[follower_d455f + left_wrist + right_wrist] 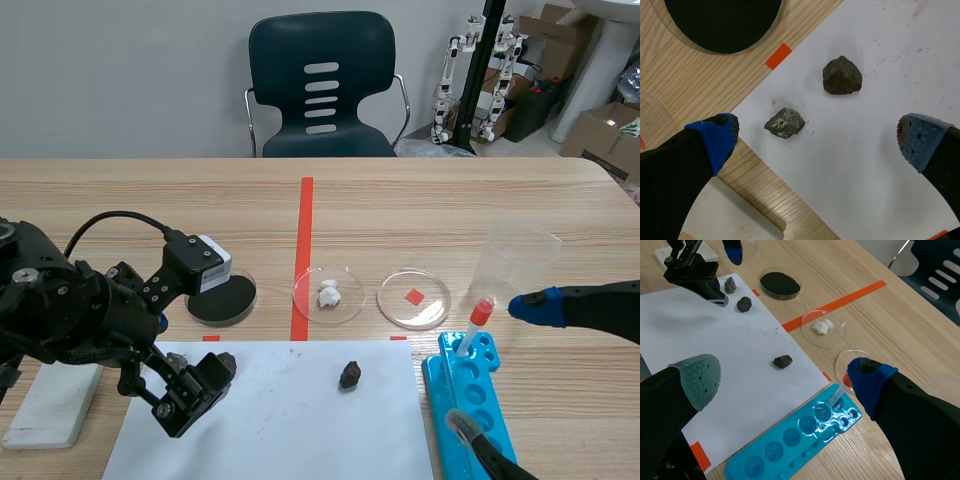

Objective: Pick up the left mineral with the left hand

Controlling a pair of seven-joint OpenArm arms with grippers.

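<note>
Hovering my left claw [817,139], fingers wide apart, over the grey mineral [784,123] so they can straddle it. Sits a bit off-centre, I'd say.

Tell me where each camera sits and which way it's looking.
Scene view: between the arms, facing across the table toward the chair; left arm and right arm enter low.
Left wrist view: on the left arm, looking down past the left gripper at the grey mineral between its open fingers.
Right wrist view: on the right arm, looking past the right gripper, fingers open, over the blue rack.
Shared: both wrist views show the grey mineral and the brown mineral.
</note>
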